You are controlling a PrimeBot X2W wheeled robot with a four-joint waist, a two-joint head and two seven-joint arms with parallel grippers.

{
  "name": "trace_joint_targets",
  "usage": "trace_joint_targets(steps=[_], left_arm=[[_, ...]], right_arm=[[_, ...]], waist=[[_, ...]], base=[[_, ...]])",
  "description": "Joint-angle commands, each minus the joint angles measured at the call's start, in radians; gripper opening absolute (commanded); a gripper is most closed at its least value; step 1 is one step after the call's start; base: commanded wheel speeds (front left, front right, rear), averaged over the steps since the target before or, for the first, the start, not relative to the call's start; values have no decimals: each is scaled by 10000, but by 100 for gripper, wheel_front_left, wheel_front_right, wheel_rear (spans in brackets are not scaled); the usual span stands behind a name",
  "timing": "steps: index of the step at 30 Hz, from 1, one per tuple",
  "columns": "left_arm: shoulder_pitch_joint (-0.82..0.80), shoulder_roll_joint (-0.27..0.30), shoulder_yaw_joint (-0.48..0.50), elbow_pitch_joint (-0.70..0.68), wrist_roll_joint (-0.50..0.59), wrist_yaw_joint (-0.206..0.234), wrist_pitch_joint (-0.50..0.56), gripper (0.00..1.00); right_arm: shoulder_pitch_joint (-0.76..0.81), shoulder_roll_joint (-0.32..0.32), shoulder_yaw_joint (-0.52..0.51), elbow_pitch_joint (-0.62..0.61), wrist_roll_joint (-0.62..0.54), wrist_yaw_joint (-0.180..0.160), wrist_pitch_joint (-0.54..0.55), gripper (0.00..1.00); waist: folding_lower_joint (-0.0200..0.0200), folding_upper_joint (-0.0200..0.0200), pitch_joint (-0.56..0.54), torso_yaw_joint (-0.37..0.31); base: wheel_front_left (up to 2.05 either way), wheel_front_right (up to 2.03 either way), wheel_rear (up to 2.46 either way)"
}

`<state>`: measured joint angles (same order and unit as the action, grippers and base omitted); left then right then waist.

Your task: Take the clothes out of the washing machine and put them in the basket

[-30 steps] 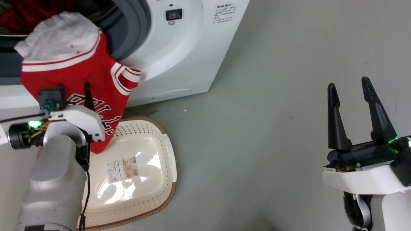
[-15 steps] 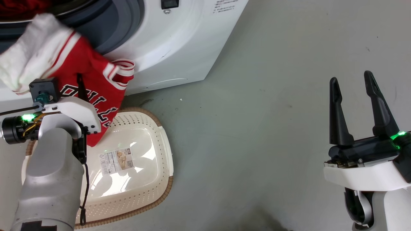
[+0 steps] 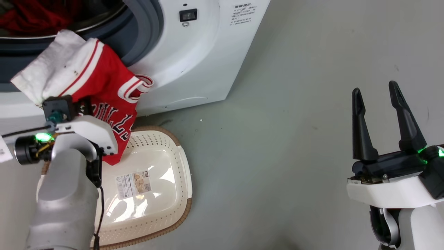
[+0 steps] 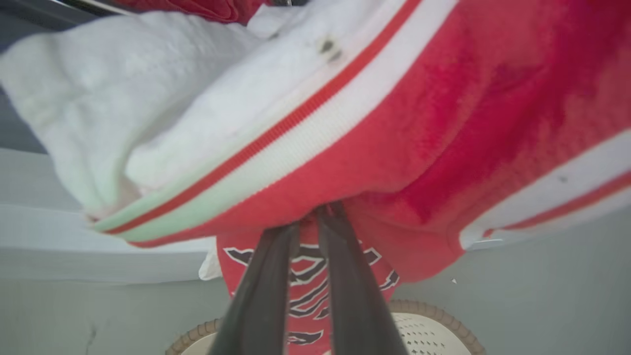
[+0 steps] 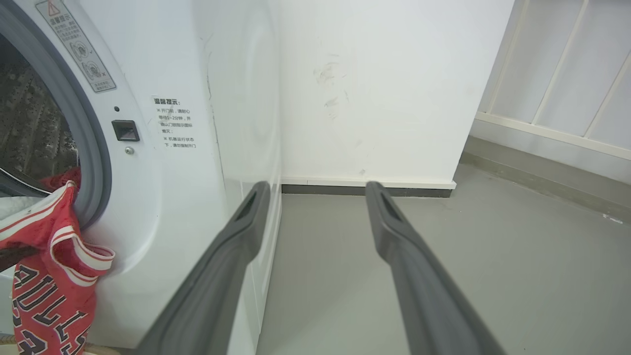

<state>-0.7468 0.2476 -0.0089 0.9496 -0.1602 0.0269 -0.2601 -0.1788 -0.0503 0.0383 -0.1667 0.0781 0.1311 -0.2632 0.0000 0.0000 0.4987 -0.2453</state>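
Basically, right gripper [image 3: 375,86] is open, well aside. Closer in, the basket [image 3: 180,163] sits below left gripper [image 4: 318,214], clamped on the jersey [image 3: 104,90]. It hangs vertically, hem over the basket's far end, top draped on the washing machine [image 3: 194,62] mouth.

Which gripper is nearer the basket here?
Left. The left gripper, shut on the jersey, is just above the basket's far end; the right gripper is open over floor, far off to the basket's right.
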Motion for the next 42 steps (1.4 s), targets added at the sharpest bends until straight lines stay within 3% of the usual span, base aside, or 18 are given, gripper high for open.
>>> trace_joint_targets(steps=[1, 19, 29, 42], left_arm=[[149, -50, 41, -79, 21, -10, -78, 0], [3157, -868, 176, -2689, 634, -316, -66, 0], [4852, -1141, -251, -3938, 1132, -620, -57, 0], [5217, -1239, -505, -2846, 1179, -912, -57, 0]], right_arm=[[124, 1, 2, 17, -88, -7, -24, 100], [1128, 1, 60, 287, -382, -7, -24, 100], [1679, 1, 38, 335, -478, -7, -24, 100], [1347, 1, 130, 183, -405, -7, -24, 100]], waist=[[0, 0, -162, 53], [0, 0, -2252, 552], [0, 0, -3052, 725], [0, 0, -2408, 611]], base=[[0, 0, 0], [0, 0, 0], [0, 0, 0], [0, 0, 0]])
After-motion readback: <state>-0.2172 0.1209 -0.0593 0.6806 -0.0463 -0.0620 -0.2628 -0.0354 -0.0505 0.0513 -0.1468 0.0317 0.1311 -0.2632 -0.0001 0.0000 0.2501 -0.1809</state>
